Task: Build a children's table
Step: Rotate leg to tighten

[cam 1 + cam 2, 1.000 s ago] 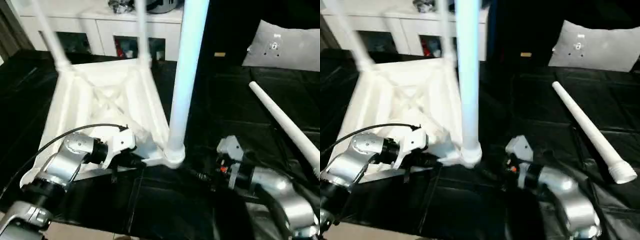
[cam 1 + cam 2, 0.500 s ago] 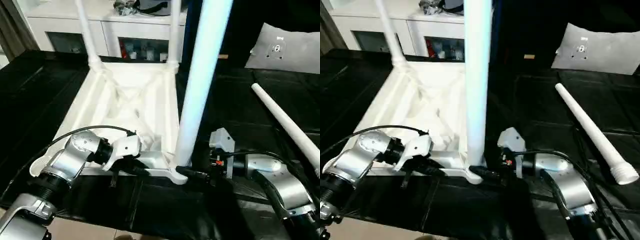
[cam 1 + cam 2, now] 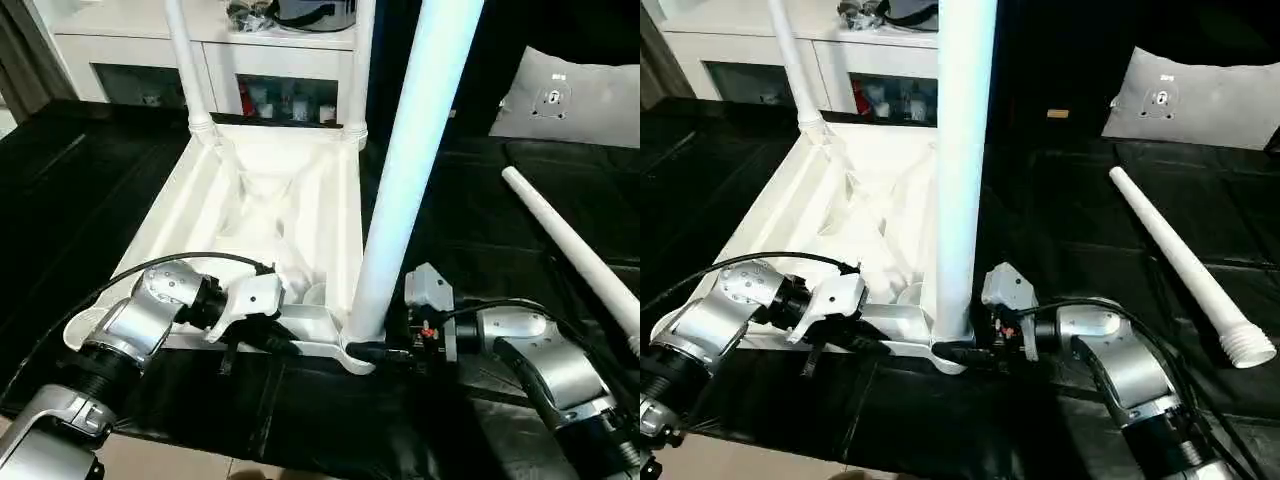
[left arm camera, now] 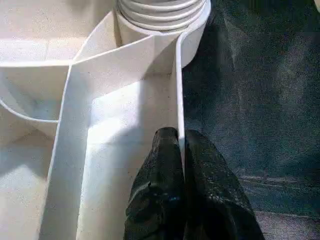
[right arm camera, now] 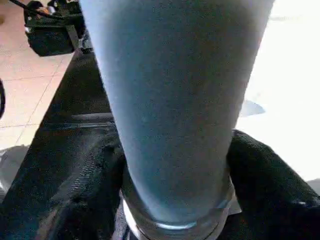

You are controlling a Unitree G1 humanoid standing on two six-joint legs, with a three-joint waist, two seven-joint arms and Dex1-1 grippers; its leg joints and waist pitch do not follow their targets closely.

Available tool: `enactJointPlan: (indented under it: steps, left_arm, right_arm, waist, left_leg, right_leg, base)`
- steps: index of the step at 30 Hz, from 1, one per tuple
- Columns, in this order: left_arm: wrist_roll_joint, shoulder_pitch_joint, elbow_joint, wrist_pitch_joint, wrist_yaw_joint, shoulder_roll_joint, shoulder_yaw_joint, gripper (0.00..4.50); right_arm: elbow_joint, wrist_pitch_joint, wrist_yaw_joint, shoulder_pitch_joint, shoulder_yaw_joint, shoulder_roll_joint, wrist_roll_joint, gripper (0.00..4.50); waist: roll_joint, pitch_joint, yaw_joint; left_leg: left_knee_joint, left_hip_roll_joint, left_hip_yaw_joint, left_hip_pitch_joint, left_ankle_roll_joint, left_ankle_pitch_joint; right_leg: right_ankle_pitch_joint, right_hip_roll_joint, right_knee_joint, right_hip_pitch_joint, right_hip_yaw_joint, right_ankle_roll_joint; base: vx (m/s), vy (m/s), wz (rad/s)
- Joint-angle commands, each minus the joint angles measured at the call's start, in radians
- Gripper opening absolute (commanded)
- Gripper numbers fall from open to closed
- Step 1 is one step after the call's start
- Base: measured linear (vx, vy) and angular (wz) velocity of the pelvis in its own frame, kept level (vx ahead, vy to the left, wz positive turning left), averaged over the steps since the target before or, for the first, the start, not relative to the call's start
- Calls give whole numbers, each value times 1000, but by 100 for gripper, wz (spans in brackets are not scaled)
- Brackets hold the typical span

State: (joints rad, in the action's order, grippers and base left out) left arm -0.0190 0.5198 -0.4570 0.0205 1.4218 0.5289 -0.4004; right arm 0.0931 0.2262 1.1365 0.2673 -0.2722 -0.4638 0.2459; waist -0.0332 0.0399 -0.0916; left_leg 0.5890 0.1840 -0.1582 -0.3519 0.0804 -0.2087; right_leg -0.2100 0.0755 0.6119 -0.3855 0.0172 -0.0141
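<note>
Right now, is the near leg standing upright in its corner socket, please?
Yes: the near leg stands upright, its base in the tabletop's near corner socket.

Left gripper (image 4: 181, 165) pinched tight, right gripper (image 3: 962, 352) straddling.

- table top (image 3: 250, 200): white moulded plastic, smooth, slight sheen, ribbed underside
- near leg (image 3: 405, 170): smooth white plastic, soft gloss, ridged threaded base
- loose leg (image 3: 1180, 260): same plastic, ridged end
- black mat (image 3: 90, 180): glossy, creased sheet
- forearms (image 3: 135, 320): brushed silver metal
- left gripper fingers (image 4: 160, 200): black, matt, grainy
- cushion (image 3: 575, 95): grey-white cloth, matt
</note>
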Motion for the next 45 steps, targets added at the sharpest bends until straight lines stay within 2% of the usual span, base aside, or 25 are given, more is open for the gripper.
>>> enactJointPlan:
  steps: [1, 8, 10, 13, 15, 18, 19, 20, 21, 23, 24, 26, 27, 28, 30, 32, 35, 37, 38, 41, 42, 44, 45]
  left_arm:
    - [18, 20, 2, 26, 36, -1, -29, 0]
    - [16, 17, 1, 24, 29, 0, -23, 0]
    - [2, 2, 27, -6, -1, -6, -3, 0]
    - [7, -21, 79, -58, -94, -24, 25, 0]
    - [21, -42, 137, -134, -195, -51, 49, 0]
    - [20, -61, 195, -216, -278, -85, 75, 0]
    - [16, -71, 224, -258, -323, -109, 90, 0]
    - [19, -85, 272, -321, -394, -153, 106, 0]
    - [23, -91, 293, -348, -423, -170, 110, 0]
    - [31, -104, 330, -396, -474, -206, 115, 0]
    - [50, -117, 366, -449, -537, -243, 117, 0]
    - [72, -131, 394, -481, -581, -272, 111, 0]
    - [92, -145, 423, -516, -636, -317, 106, 0]
    - [102, -152, 438, -535, -669, -344, 105, 0]
    - [123, -160, 469, -575, -709, -380, 88, 0]
    - [132, -163, 491, -598, -734, -406, 77, 0]
    - [134, -164, 508, -609, -731, -409, 57, 0]
    - [139, -162, 510, -611, -723, -400, 52, 0]
    - [135, -164, 514, -611, -718, -397, 55, 0]
    - [136, -164, 521, -617, -705, -382, 58, 0]
    - [130, -164, 526, -628, -692, -361, 65, 0]
    - [125, -163, 525, -630, -689, -346, 72, 0]
    - [118, -159, 516, -624, -682, -333, 79, 0]
  right_arm:
    - [20, 1, 0, 21, 2, 0, 1, 285]
    - [24, 17, 12, 18, -4, 6, 7, 267]
    - [7, 42, -3, -2, 1, 17, 22, 266]
    - [-34, 97, -76, -40, 12, 56, 37, 264]
    - [-63, 124, -170, -77, 22, 104, 29, 264]
    - [-75, 142, -265, -105, 29, 151, 6, 264]
    - [-77, 153, -317, -117, 34, 181, -2, 264]
    - [-72, 165, -404, -127, 48, 239, -13, 264]
    - [-69, 171, -442, -130, 55, 265, -16, 264]
    - [-62, 180, -505, -132, 64, 308, -28, 263]
    - [-54, 193, -569, -131, 71, 352, -44, 263]
    - [-44, 198, -626, -126, 79, 391, -55, 262]
    - [-25, 199, -693, -114, 88, 431, -71, 259]
    - [-11, 198, -730, -105, 92, 452, -82, 258]
    - [-2, 203, -769, -94, 91, 476, -103, 258]
    - [2, 203, -796, -86, 90, 483, -127, 258]
    - [18, 192, -832, -76, 123, 491, -132, 258]
    - [17, 189, -836, -77, 146, 485, -124, 258]
    - [16, 182, -838, -78, 151, 482, -128, 313]
    - [7, 179, -832, -81, 164, 477, -119, 330]
    - [-2, 182, -823, -84, 174, 475, -109, 349]
    - [-5, 180, -816, -84, 175, 469, -110, 370]
    - [-14, 176, -805, -89, 180, 465, -102, 375]
  waist:
    - [7, -52, 4]
    - [3, -52, 3]
    - [-1, -52, 3]
    - [-1, -49, 3]
    - [-2, -46, 6]
    - [-2, -40, 14]
    - [-1, -39, 21]
    - [-2, -38, 22]
    - [-3, -37, 32]
    - [-2, -40, 39]
    - [-7, -37, 50]
    - [-5, -39, 55]
    - [-16, -39, 57]
    - [-11, -39, 61]
    - [-9, -42, 61]
    - [-12, -42, 61]
    - [-18, -44, 59]
    - [-17, -43, 58]
    - [-18, -42, 58]
    - [-18, -42, 59]
    - [-20, -44, 59]
    - [-20, -44, 61]
    - [-24, -48, 61]
  left_leg:
    - [-73, 35, -3, 2, -32, -164]
    - [-73, 35, -2, 2, -28, -166]
    - [-74, 36, -2, 2, -26, -167]
    - [-77, 37, -1, 2, -17, -189]
    - [-81, 37, 0, 1, -5, -200]
    - [-89, 35, 2, 3, 20, -255]
    - [-94, 35, 5, -3, 27, -262]
    - [-93, 34, 4, -2, 28, -263]
    - [-92, 33, 4, -2, 31, -262]
    - [-92, 31, 5, -4, 31, -255]
    - [-92, 31, 4, -6, 30, -247]
    - [-89, 28, 5, -9, 20, -229]
    - [-89, 29, 4, -9, 18, -210]
    - [-88, 28, 2, -8, 15, -208]
    - [-84, 24, 2, -10, 10, -181]
    - [-82, 25, 0, -10, 1, -160]
    - [-81, 24, 0, -10, -10, -142]
    - [-82, 25, -1, -9, -10, -151]
    - [-82, 25, -1, -9, -9, -153]
    - [-83, 25, -1, -8, -8, -165]
    - [-82, 27, -1, -7, -8, -163]
    - [-80, 25, -1, -9, -10, -140]
    - [-77, 24, -1, -10, -12, -119]
  right_leg:
    - [-65, 50, -61, 42, -26, 268]
    - [-72, 50, -60, 42, -27, 266]
    - [-63, 50, -59, 42, -27, 269]
    - [-91, 51, -63, 40, -27, 263]
    - [-120, 52, -66, 40, -28, 253]
    - [-246, 51, -78, 34, -30, 217]
    - [-273, 51, -78, 37, -29, 201]
    - [-282, 51, -81, 35, -29, 196]
    - [-279, 51, -83, 30, -31, 196]
    - [-280, 49, -84, 33, -29, 191]
    - [-251, 47, -84, 31, -31, 196]
    - [-233, 45, -84, 34, -30, 193]
    - [-197, 44, -81, 33, -30, 198]
    - [-181, 42, -85, 32, -29, 201]
    - [-148, 40, -82, 37, -29, 203]
    - [-104, 39, -81, 37, -29, 208]
    - [-64, 38, -79, 39, -28, 212]
    - [-63, 38, -80, 40, -27, 213]
    - [-65, 38, -80, 40, -27, 212]
    - [-83, 38, -82, 39, -27, 210]
    - [-78, 40, -81, 41, -27, 209]
    - [-42, 38, -77, 41, -27, 212]
    - [-9, 38, -73, 44, -26, 219]
  base:
    - [0, 0, 0]
    - [0, 0, 0]
    - [0, 0, 0]
    - [0, 0, 0]
    - [0, 0, 0]
    - [0, 0, 0]
    - [0, 0, 0]
    - [0, 0, 0]
    - [0, 0, 0]
    - [0, 0, 0]
    - [0, 0, 0]
    - [0, 0, 0]
    - [0, 0, 0]
    - [0, 0, 0]
    - [0, 0, 0]
    - [0, 0, 0]
    - [0, 0, 0]
    - [0, 0, 0]
    - [0, 0, 0]
    - [0, 0, 0]
    - [0, 0, 0]
    - [0, 0, 0]
    - [0, 0, 0]
